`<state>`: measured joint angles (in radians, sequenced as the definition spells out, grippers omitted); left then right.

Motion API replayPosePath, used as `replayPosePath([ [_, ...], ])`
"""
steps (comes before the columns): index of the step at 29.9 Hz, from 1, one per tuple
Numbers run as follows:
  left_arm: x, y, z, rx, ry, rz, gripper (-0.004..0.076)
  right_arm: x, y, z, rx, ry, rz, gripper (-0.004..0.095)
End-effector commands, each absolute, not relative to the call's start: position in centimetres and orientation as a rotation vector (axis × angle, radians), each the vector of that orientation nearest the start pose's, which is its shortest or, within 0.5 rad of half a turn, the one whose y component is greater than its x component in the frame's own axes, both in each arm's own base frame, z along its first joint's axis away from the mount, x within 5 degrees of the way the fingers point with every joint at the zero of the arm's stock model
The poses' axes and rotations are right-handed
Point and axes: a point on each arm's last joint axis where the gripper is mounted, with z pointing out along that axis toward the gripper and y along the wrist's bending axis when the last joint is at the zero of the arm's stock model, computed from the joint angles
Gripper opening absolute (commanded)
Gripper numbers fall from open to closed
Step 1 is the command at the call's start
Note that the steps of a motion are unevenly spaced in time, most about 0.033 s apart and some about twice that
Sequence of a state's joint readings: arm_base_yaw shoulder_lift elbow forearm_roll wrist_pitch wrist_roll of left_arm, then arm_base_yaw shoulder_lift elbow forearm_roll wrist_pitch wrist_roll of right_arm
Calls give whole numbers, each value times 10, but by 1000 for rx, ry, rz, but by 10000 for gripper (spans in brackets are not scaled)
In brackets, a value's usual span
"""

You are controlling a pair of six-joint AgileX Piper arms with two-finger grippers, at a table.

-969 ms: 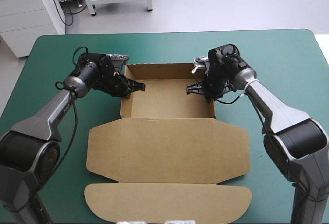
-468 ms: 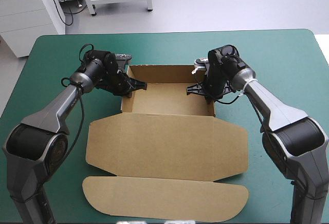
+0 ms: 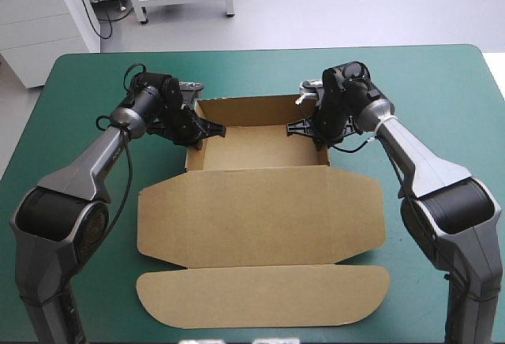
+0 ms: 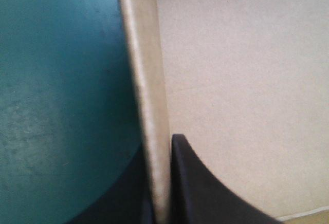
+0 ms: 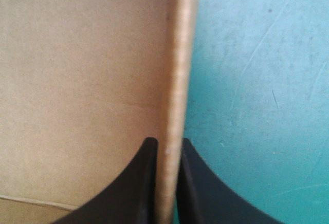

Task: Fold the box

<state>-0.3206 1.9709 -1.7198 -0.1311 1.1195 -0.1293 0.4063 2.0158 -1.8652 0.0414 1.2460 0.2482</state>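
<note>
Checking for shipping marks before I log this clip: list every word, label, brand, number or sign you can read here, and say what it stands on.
None: no text can be read in any view.
The box: plain brown board, no print on lid, floor or walls.
The teal-green cover: no marking.
The left gripper and right gripper: black fingers, each pinching a side wall, no label showing.

I count one brown box (image 3: 260, 218) on the one teal-green desk (image 3: 442, 84). Two grippers, the left gripper (image 3: 207, 134) and the right gripper (image 3: 306, 134), each with two black fingers (image 5: 128, 193), four fingers in all.
</note>
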Motion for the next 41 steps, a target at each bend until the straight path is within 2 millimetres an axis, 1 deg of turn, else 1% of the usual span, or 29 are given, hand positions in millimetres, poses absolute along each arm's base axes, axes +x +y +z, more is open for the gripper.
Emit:
replayPosePath([
  [1,393,-150,276,296,2819,-313,-1,391,173,320,-239,2758,249,260],
  [3,393,-150,276,296,2819,-313,1,391,172,320,-225,2757,237,364],
  [5,393,-150,276,297,2821,-313,5,392,171,320,-218,2752,213,428],
  [8,393,-150,276,298,2827,-312,58,393,168,320,-223,2748,164,471],
  [9,392,-150,276,299,2829,-312,84,393,166,320,-213,2752,137,475],
  [11,392,-150,276,299,2829,-312,162,393,164,319,-194,2759,104,483],
  [17,392,-150,276,299,2829,-312,414,391,164,319,-194,2774,111,483],
  [19,393,-150,279,302,2823,-307,452,391,165,319,-190,2776,136,483],
  [21,393,-150,285,307,2821,-306,454,390,168,322,-185,2775,176,483],
  [23,393,-150,296,314,2808,-310,454,391,168,324,-185,2769,179,483],
  [28,394,-151,335,332,2743,-324,454,392,168,339,-181,2718,200,483],
  [34,393,-149,375,339,2624,-330,454,392,167,359,-178,2651,213,483],
  [38,388,-139,397,334,2554,-221,453,386,163,372,-177,2616,196,483],
  [41,376,-128,417,322,2496,-139,438,381,160,381,-175,2594,201,483],
])
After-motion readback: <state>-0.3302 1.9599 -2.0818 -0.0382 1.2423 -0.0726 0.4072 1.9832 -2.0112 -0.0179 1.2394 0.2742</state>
